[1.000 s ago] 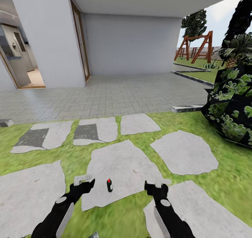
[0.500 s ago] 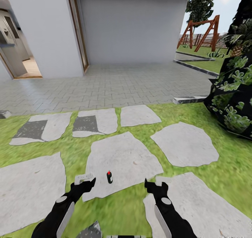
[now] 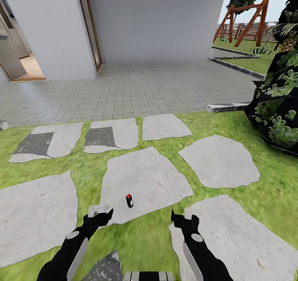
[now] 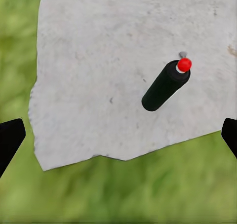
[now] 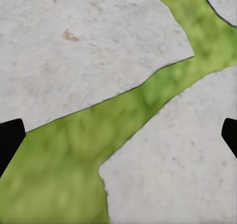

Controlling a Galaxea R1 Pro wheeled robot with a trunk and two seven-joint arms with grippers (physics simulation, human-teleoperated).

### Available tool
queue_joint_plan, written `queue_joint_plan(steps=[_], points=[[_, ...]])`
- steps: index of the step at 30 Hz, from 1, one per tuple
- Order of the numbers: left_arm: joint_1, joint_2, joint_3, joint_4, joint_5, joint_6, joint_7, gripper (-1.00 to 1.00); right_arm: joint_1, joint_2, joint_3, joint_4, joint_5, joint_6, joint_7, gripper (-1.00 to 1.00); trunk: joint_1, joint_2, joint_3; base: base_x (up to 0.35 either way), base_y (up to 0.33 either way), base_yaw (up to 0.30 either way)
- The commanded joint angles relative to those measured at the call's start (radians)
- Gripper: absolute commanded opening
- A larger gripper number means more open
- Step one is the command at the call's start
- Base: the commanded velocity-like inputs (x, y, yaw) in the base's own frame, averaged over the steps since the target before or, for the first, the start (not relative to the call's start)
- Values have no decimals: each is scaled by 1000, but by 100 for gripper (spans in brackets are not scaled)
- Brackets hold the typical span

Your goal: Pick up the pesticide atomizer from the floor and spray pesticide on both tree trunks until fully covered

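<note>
Head view, pesticide atomizer (image 3: 129, 200) on stepping stone (image 3: 145, 182), bush (image 3: 279, 111) right

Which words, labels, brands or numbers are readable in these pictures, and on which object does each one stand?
None can be read.
The pesticide atomizer, standing on a stepping stone, shows a plain black body and a red tip, with no label.
The house wall and the swing frame carry no sign.
</note>
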Motion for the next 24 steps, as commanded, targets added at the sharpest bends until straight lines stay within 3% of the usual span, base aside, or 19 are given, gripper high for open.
queue_joint_plan(steps=[1, 9, 19, 24], points=[[0, 1, -1, -2, 10, 5, -1, 100, 0, -1, 4, -3, -10, 2, -8, 100, 0, -1, -6, 0, 0, 0], [1, 0, -4, 3, 3, -26, 8, 100, 2, -1, 1, -5, -10, -4, -8, 100, 4, -2, -44, 0, 0, 0], [3, 1, -24, 6, 2, -41, 9, 100, 2, -1, -2, -5, -15, -3, -9, 100, 4, -2, -47, 10, -6, 0], [2, 1, -25, 9, -1, -43, 10, 100, 2, -1, -2, -5, -16, -3, -10, 100, 4, -2, -47, 88, -161, 0]])
